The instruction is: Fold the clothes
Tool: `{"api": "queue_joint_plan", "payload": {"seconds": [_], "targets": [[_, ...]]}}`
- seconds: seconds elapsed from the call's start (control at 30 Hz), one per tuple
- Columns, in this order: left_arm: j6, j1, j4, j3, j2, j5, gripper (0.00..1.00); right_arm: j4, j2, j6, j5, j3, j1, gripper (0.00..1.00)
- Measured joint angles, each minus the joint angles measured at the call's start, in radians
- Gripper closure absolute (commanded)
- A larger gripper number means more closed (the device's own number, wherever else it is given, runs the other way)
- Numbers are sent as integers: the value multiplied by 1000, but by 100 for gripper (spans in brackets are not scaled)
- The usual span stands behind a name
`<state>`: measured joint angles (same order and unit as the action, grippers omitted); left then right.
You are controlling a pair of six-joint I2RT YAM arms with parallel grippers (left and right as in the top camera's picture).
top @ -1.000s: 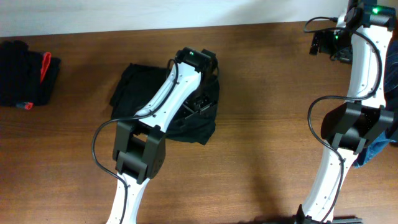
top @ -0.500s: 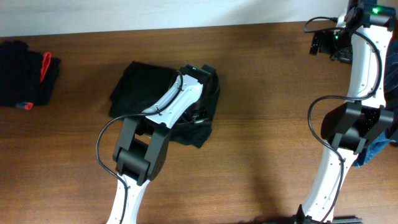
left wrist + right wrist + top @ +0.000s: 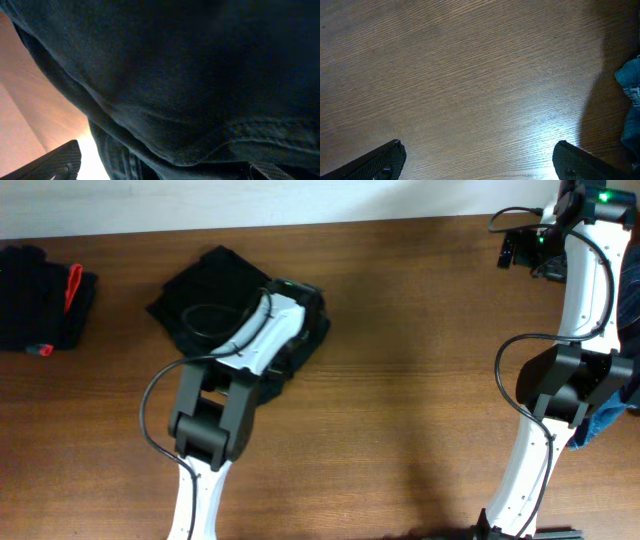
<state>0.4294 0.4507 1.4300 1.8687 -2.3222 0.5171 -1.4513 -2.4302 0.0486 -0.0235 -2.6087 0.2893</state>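
Observation:
A folded black garment [image 3: 205, 295] of the clothes lies on the wooden table [image 3: 420, 380], left of centre. The left arm's wrist [image 3: 292, 298] sits over its right edge and hides that part. In the left wrist view, black fabric [image 3: 190, 75] with a stitched seam fills the frame. My left gripper [image 3: 160, 167] stands open, low against the cloth, and the bundle bulges between its widely spread fingers [image 3: 55, 161]. My right gripper [image 3: 480, 162] is open over bare wood with nothing between its fingers. Blue denim [image 3: 631, 97] shows at that view's right edge.
A second pile of black clothes [image 3: 40, 300] with a red strip lies at the far left. Blue denim [image 3: 608, 422] hangs at the right table edge beside the right arm [image 3: 575, 385]. The table's back edge runs along a white wall.
The left arm swung left and toward the back, and the black garment slid with it a short way. The right arm has not moved.

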Motion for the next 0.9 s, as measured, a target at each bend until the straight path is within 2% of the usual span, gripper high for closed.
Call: {"api": "queue_joint_plan", "payload": {"seconds": [0.27, 0.43, 0.63, 0.67, 0.7, 0.73, 0.77, 0.8, 0.9], "targets": [[-100, -66, 23, 135, 20, -97, 1, 0, 0, 1, 0, 0, 0, 1], [-160, -127, -14, 210, 124, -190, 1, 0, 0, 0, 0, 0, 0, 1], [-187, -272, -10, 232, 238, -428, 2, 0, 0, 0, 0, 0, 0, 1], [-192, -298, -4, 232, 241, -480, 10, 0, 0, 0, 0, 0, 0, 1], [-195, -320, 6, 230, 241, -525, 23, 0, 0, 0, 0, 0, 0, 1], [-200, -337, 18, 227, 240, -560, 41, 0, 0, 0, 0, 0, 0, 1], [-208, -351, 39, 220, 238, -589, 79, 0, 0, 0, 0, 0, 0, 1], [-222, -357, 55, 213, 238, -612, 99, 0, 0, 0, 0, 0, 0, 1], [-261, -346, 82, 200, 238, -649, 99, 0, 0, 0, 0, 0, 0, 1]]}}
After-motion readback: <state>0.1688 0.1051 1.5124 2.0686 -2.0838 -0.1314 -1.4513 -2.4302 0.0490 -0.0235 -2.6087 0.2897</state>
